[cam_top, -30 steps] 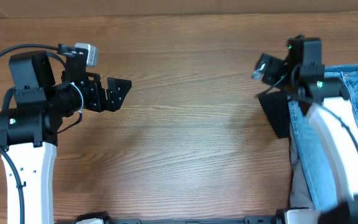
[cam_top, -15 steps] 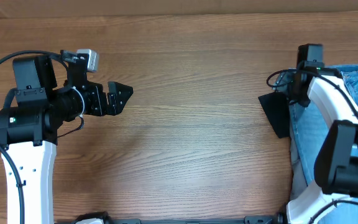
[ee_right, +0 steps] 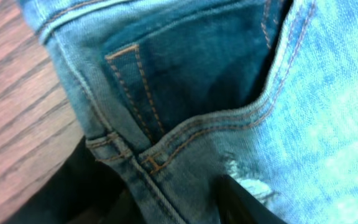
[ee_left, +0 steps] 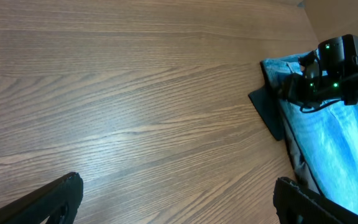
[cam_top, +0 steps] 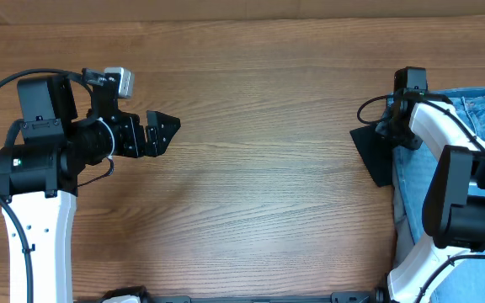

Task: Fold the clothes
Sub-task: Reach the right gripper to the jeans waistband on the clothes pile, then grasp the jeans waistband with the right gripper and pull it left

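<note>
Denim, light blue: the jeans (cam_top: 409,185) lie at the right edge of the table (cam_top: 268,185), stretched along it toward my base. A black garment (cam_top: 375,156) pokes out from under their inner edge, flat on the wood and touching the denim. In the left wrist view a thin grey cloth strip (ee_left: 298,165) runs along that same edge lower down; can't tell more about it. My right arm (cam_top: 434,126) is bent over the top end of the jeans, right jaws down at the denim just beside the black garment. The right wrist view is pressed close: stitched seams in orange thread, a belt loop (ee_right: 107,149), a pocket opening, and a small frayed white patch (ee_right: 241,177). Black cloth fills the lower left corner and table wood the upper left. One dark finger (ee_right: 244,205) shows at the bottom edge against the denim; the other isn't visible, so I can't tell whether the right jaws are spread or clamped. My left arm (cam_top: 36,160) sits at the far left, well apart from the clothes. The left jaws are spread wide and hold nothing, aimed across the bare wood toward the pile.
</note>
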Action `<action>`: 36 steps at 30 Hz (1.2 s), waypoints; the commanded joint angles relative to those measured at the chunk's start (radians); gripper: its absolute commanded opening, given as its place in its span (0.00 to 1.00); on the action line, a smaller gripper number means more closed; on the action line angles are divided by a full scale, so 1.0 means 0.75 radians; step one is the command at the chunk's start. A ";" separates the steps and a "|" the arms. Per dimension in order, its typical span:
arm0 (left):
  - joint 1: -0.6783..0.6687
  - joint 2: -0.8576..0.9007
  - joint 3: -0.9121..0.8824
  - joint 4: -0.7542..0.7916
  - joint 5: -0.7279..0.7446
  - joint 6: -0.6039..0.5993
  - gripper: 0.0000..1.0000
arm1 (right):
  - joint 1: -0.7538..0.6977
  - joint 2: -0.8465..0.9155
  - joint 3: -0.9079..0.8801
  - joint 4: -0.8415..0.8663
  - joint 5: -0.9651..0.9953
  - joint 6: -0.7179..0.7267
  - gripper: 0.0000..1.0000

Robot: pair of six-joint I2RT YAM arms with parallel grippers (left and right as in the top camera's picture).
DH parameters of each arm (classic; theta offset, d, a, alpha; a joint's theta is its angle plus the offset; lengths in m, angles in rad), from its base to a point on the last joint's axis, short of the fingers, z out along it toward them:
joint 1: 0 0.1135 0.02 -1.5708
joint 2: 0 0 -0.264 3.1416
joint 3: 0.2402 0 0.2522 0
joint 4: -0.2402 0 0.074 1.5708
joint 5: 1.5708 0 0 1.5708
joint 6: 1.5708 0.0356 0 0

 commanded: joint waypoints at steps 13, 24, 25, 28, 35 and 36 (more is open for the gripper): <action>-0.009 0.001 0.037 0.000 0.010 -0.012 1.00 | -0.079 -0.138 0.209 -0.091 0.082 -0.001 0.09; -0.008 0.001 0.037 -0.007 0.010 -0.011 1.00 | -0.042 -0.310 0.521 -0.276 0.071 -0.078 0.04; -0.007 0.001 0.037 -0.007 0.010 -0.011 1.00 | -0.024 -0.334 0.563 -0.287 0.047 -0.114 0.04; -0.007 0.001 0.037 -0.023 0.011 -0.012 1.00 | 0.058 -0.404 0.705 -0.328 -0.064 -0.195 0.04; 0.028 0.001 0.079 -0.025 0.011 -0.003 1.00 | 0.509 -0.482 0.965 -0.370 -0.330 -0.219 0.04; 0.049 0.000 0.104 -0.029 0.011 -0.003 1.00 | 0.607 -0.482 0.969 -0.359 -0.330 -0.214 0.04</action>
